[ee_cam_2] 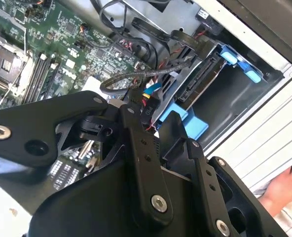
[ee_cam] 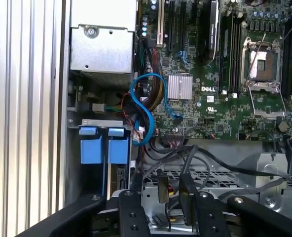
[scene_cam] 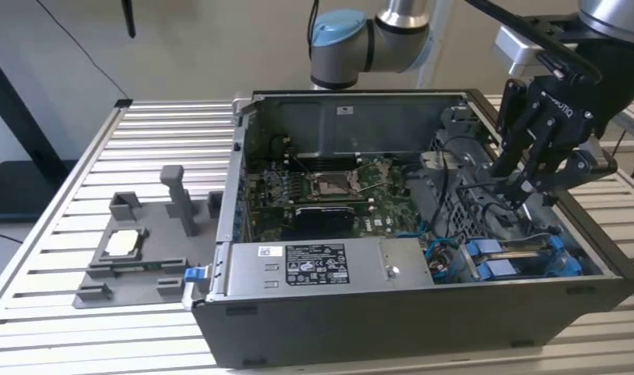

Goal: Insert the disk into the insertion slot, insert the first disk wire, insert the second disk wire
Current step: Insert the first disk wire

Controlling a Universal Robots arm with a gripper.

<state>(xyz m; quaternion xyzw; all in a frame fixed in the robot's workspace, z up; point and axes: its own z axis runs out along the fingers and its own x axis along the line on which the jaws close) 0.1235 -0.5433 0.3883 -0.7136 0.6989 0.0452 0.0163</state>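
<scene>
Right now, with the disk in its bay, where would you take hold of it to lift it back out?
By the blue carrier tabs, not the disk body. The disk seems to sit on edge in the insertion slot, so its flat faces are walled in and only the tabs at its ends stand free. I'd bring the pincer down from above, clear of the wires.

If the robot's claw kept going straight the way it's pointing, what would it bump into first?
Probably the black cables lying over the grey drive cage, right ahead of the gripper. Depth is unclear, so that's a guess.
</scene>
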